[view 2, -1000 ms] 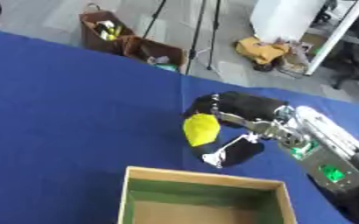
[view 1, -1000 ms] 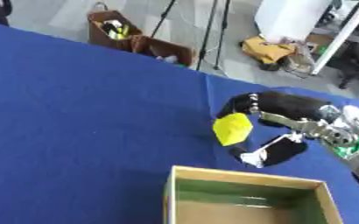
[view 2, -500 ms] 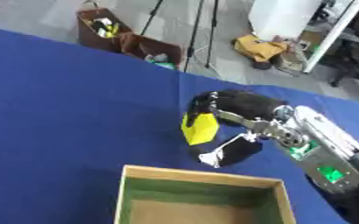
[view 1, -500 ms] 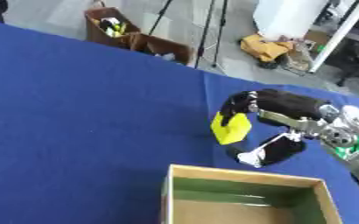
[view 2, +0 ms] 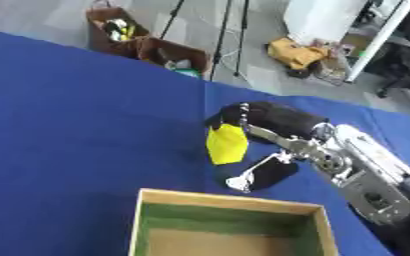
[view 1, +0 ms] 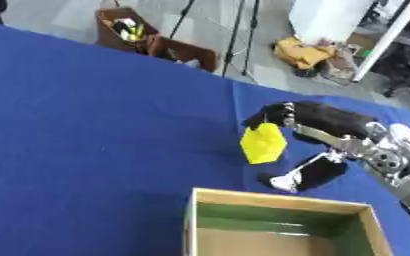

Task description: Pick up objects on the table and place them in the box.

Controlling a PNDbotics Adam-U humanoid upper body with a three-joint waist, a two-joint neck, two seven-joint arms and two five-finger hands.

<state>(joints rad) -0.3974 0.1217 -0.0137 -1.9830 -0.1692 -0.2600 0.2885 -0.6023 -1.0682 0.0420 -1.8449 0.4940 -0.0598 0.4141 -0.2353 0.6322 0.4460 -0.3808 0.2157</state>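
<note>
The tabletop [view 1: 95, 125] is covered in a deep blue cloth and it fills most of both views, running askew so its far edge cuts diagonally from about 10 o'clock down toward 3 o'clock. It's bare except for the stuff near the right side.

The right robot hand [view 1: 318, 127] comes in from 3 o'clock, black with silver joints showing along the arm. Its fingers are curled down and pinching the top of a yellow object [view 1: 262, 143], which hangs from the fingertips just above the blue cloth, a bit past the far wall of the box. The yellow thing looks like a solid cube. The thumb sticks out lower, toward the box, with a pale tip.

The box [view 2: 230, 200] sits at 6 o'clock: cardboard rim, green inner walls, brownish floor. Nothing visible inside it.

Beyond the tabletop there's a grey floor. At 11 o'clock there's a brown open carton [view 1: 123, 31] with yellow and dark bits in it, and another brown box [view 1: 184, 51] just beside it. Black tripod legs [view 1: 243, 30] stand around 12 o'clock. Toward 1 o'clock there's a yellowish bundle [view 1: 303, 51] on the floor next to something white and upright [view 1: 331, 17].
</note>
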